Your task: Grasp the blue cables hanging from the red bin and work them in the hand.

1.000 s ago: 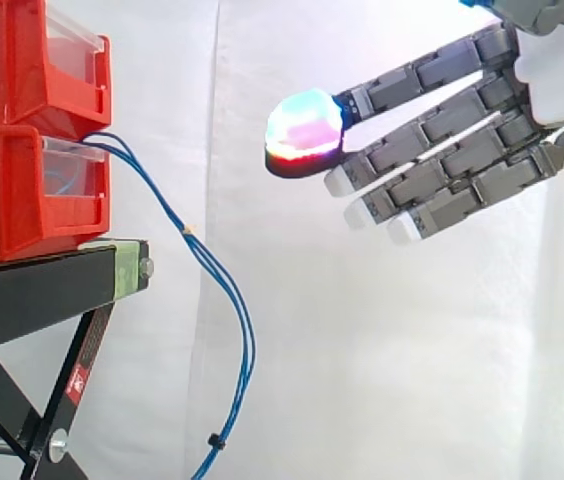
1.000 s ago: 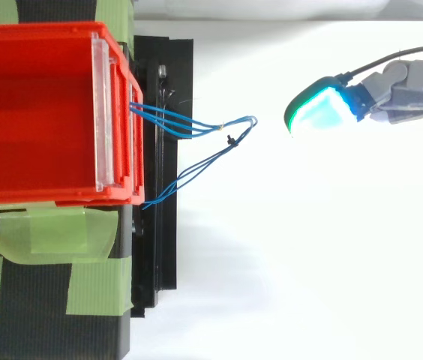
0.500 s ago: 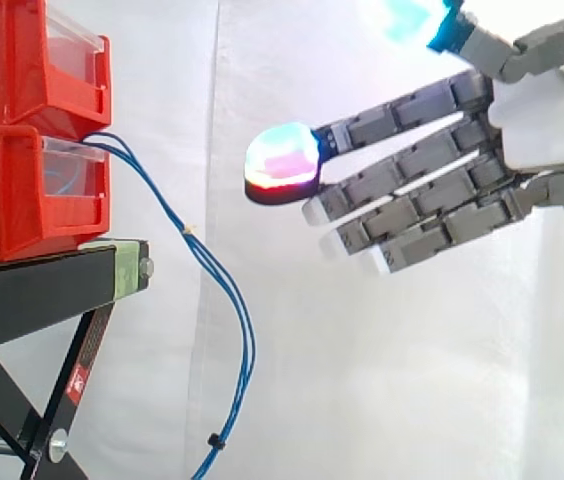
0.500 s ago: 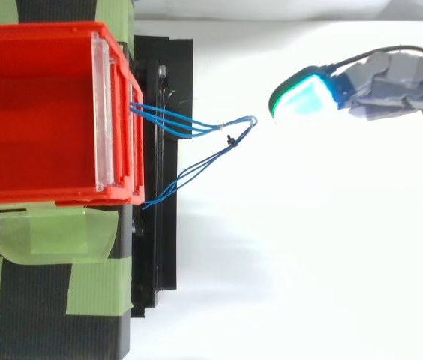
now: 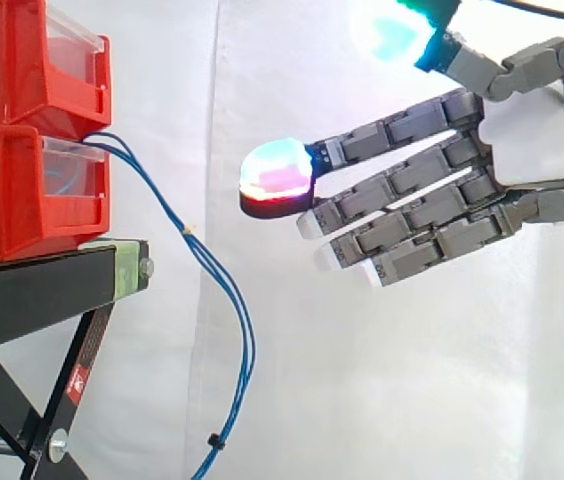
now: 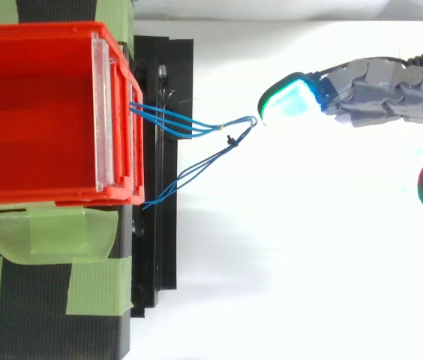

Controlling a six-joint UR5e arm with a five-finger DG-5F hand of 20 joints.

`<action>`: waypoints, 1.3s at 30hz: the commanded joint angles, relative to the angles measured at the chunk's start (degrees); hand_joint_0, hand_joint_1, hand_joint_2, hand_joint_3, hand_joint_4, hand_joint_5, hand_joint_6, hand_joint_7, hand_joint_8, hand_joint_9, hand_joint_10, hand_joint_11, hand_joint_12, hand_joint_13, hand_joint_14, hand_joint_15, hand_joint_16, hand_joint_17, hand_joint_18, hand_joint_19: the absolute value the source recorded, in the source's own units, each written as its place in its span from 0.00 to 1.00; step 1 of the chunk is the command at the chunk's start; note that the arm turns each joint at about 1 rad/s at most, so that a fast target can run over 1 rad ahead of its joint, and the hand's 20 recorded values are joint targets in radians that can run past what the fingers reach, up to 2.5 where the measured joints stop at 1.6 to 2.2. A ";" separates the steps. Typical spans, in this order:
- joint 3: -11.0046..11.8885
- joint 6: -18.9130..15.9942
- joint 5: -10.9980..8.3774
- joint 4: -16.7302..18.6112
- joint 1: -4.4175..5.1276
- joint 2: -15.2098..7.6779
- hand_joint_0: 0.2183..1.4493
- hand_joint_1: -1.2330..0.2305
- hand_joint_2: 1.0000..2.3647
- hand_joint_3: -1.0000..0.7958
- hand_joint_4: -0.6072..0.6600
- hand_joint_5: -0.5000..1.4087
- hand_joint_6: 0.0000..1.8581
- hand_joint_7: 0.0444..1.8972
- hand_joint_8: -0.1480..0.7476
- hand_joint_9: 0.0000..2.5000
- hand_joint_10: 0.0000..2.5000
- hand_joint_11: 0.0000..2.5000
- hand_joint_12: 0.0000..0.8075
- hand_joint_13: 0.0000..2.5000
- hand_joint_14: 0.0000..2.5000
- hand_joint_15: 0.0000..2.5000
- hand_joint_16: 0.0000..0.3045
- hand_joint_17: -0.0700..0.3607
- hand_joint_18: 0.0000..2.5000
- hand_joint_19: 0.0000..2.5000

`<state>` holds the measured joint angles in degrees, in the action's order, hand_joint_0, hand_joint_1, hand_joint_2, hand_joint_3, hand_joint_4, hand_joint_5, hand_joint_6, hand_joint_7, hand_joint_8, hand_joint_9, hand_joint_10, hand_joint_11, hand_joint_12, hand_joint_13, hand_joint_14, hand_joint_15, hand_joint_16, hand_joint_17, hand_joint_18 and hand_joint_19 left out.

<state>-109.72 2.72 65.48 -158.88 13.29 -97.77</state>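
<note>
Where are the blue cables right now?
In the side view the blue cables leave the lower red bin at left and hang down past the black stand, left of the open hand.

A black stand [image 5: 32, 290] occupied the 8 o'clock part of the side view, with its flat top plate level and its crossed legs [image 5: 62, 400] running down toward 6 o'clock. The lower red bin [image 5: 22, 195] sat directly on the plate, and an upper red bin [image 5: 22, 60] was stacked on it at 12 o'clock. Green tape [image 5: 125, 268] wrapped the plate's 3 o'clock end, touching a silver bolt [image 5: 146, 267]. From above, more green tape strips [image 6: 54, 236] lay across the stand at 6 o'clock of the bins.
</note>
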 commanded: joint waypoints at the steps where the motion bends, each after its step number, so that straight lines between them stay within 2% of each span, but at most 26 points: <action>1: -0.14 0.88 -0.27 0.50 -0.02 -0.06 0.47 0.52 0.00 0.00 0.61 0.09 0.00 0.35 0.46 0.06 0.00 0.07 0.45 0.00 0.00 0.10 0.19 0.46 0.00 0.14; 3: 0.04 1.24 -0.36 0.41 -0.11 -0.67 0.47 0.52 0.00 0.00 0.61 0.09 0.00 0.35 0.46 0.06 0.00 0.06 0.45 0.00 0.00 0.10 0.19 0.46 0.00 0.14; 4: 0.04 1.15 0.00 0.41 -0.11 -2.78 0.47 0.52 0.00 0.00 0.61 0.09 0.00 0.35 0.46 0.06 0.00 0.07 0.45 0.00 0.00 0.10 0.19 0.46 0.00 0.14; 6: 0.04 0.80 0.35 0.59 -0.11 -4.36 0.47 0.52 0.00 0.00 0.61 0.09 0.00 0.35 0.46 0.06 0.00 0.07 0.45 0.00 0.00 0.10 0.19 0.46 0.00 0.14; 9: 0.04 -0.35 1.40 3.14 0.16 -6.47 0.47 0.52 0.00 0.00 0.61 0.09 0.00 0.35 0.46 0.06 0.00 0.07 0.45 0.00 0.00 0.10 0.19 0.46 0.00 0.14; 15: 0.04 -0.52 1.31 6.83 0.16 -6.47 0.47 0.52 0.00 0.00 0.61 0.09 0.00 0.35 0.46 0.06 0.00 0.07 0.45 0.00 0.00 0.10 0.19 0.46 0.00 0.14; 26: 0.56 -0.35 1.31 9.03 -0.28 -6.47 0.47 0.52 0.00 0.00 0.61 0.09 0.00 0.35 0.46 0.06 0.00 0.06 0.45 0.00 0.00 0.10 0.19 0.46 0.00 0.14; 39: 0.56 -2.02 2.11 9.47 -0.99 -6.47 0.47 0.52 0.00 0.00 0.61 0.09 0.00 0.35 0.46 0.06 0.00 0.07 0.45 0.00 0.00 0.10 0.19 0.46 0.00 0.14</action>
<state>-109.16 1.04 67.43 -149.51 12.45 -104.24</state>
